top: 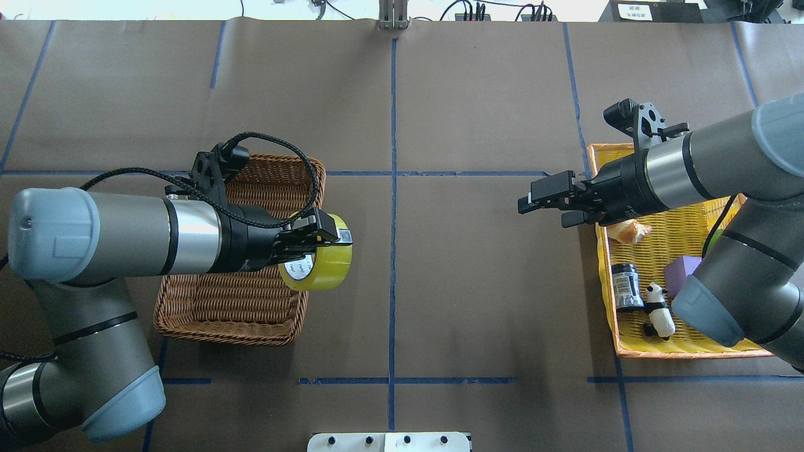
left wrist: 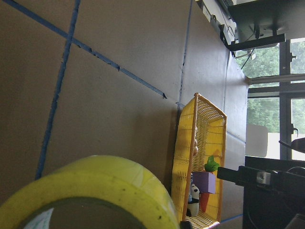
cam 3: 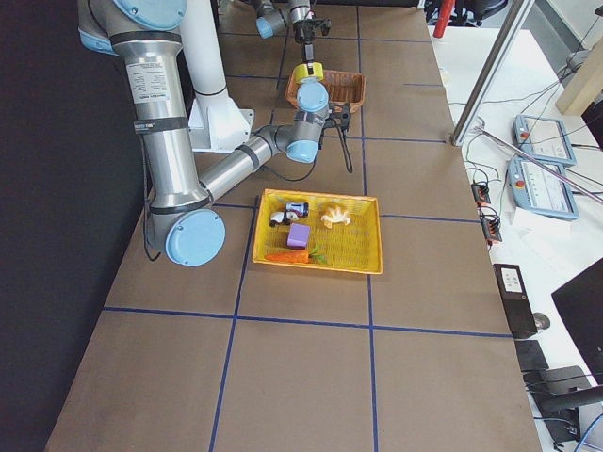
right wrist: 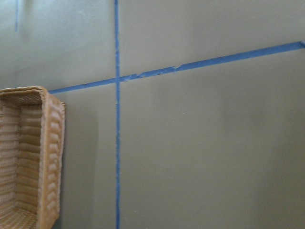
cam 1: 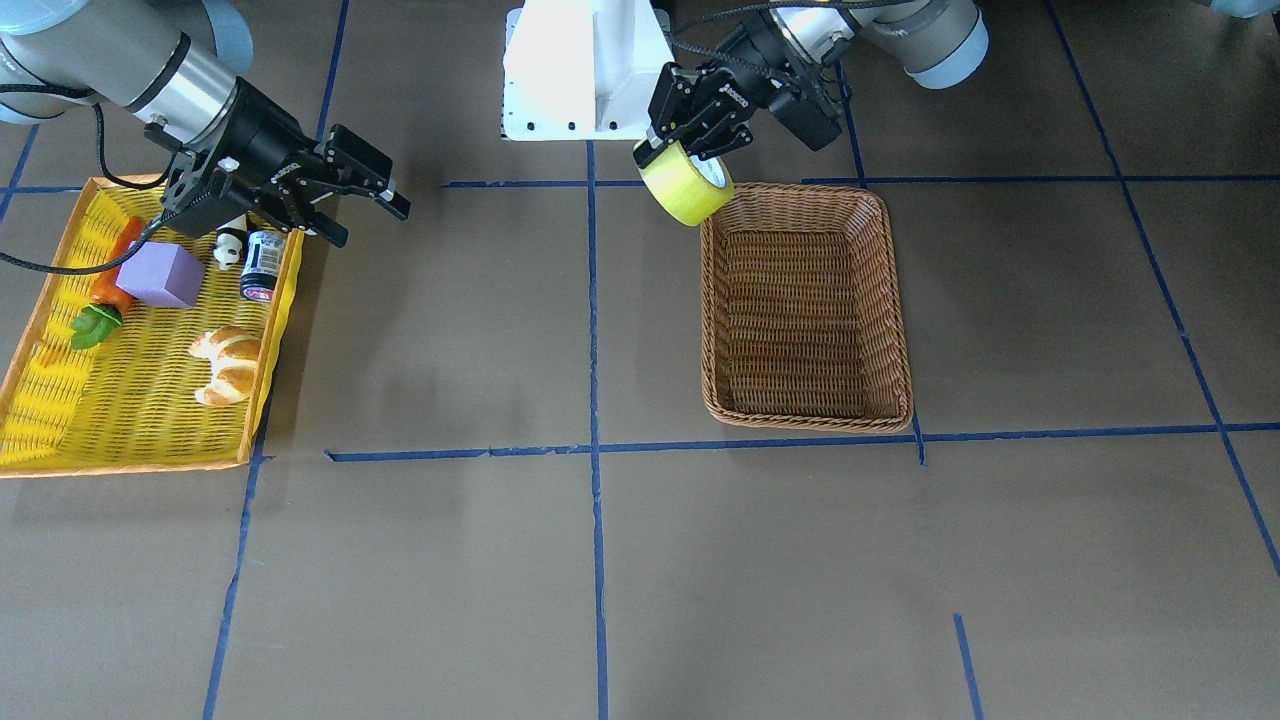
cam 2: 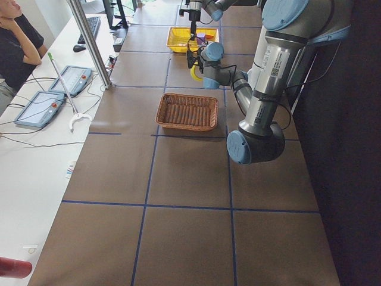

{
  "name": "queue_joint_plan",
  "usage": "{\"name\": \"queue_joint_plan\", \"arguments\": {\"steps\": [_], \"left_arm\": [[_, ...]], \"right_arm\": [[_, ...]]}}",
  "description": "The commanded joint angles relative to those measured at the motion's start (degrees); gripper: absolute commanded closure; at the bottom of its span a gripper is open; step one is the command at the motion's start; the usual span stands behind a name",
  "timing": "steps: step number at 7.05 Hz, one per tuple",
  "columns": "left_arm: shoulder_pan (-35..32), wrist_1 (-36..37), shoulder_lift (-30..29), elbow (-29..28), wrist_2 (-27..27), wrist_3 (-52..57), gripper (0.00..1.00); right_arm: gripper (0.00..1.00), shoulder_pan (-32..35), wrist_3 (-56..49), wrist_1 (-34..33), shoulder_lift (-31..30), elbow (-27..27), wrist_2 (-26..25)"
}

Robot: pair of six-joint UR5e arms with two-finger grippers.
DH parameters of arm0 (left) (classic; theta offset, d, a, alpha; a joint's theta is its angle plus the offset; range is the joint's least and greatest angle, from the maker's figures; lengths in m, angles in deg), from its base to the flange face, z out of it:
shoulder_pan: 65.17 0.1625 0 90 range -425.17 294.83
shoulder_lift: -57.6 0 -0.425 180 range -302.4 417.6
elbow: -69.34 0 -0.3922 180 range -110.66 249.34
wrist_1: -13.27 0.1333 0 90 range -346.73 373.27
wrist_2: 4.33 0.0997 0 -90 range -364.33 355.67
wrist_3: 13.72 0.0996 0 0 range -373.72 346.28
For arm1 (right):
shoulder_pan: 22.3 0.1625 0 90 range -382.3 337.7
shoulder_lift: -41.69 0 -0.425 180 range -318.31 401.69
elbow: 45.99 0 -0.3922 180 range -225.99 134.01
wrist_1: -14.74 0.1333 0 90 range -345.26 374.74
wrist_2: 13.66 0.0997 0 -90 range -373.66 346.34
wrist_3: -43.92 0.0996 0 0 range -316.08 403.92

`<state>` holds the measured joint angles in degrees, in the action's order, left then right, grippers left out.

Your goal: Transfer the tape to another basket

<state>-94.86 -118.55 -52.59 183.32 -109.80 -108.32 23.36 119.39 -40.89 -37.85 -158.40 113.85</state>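
My left gripper (top: 326, 237) is shut on the yellow tape roll (top: 320, 260) and holds it in the air over the brown wicker basket's (top: 188, 307) right rim. In the front-facing view the tape (cam 1: 685, 185) hangs just beside the basket's (cam 1: 890, 300) near-robot corner. The tape fills the bottom of the left wrist view (left wrist: 90, 191). The basket looks empty inside. My right gripper (top: 543, 202) is open and empty, hovering just left of the yellow basket's (top: 684, 348) edge; it also shows in the front-facing view (cam 1: 365, 210).
The yellow basket (cam 1: 40, 400) holds a croissant (cam 1: 228, 363), a purple block (cam 1: 160, 275), a carrot (cam 1: 105, 290), a dark can (cam 1: 262, 265) and a panda figure (cam 1: 228, 248). Blue tape lines cross the brown table. The robot's white base (cam 1: 585, 70) stands at the near-robot edge.
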Motion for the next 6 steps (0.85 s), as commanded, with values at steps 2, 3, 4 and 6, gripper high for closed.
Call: {"name": "queue_joint_plan", "arguments": {"steps": [2, 3, 4, 6], "left_arm": [[-3.1, 19.8, 0.1, -0.3, 0.0, 12.2, 1.00], [-3.3, 26.9, -0.1, -0.5, 1.4, 17.3, 1.00], [-2.9, 30.6, -0.4, -1.5, 2.4, 21.6, 1.00], [-1.2, 30.6, -1.4, -6.9, 2.5, 22.4, 0.99]], "right_arm": [[0.00, 5.6, -24.2, -27.8, -0.1, -3.9, -0.8], [0.00, 8.8, -33.2, -32.0, -0.2, -3.8, -0.7], [0.00, 11.8, -44.9, -37.0, -1.3, -3.8, -0.1], [0.00, 16.1, -54.6, -39.1, -4.5, -4.7, 1.4]]}}
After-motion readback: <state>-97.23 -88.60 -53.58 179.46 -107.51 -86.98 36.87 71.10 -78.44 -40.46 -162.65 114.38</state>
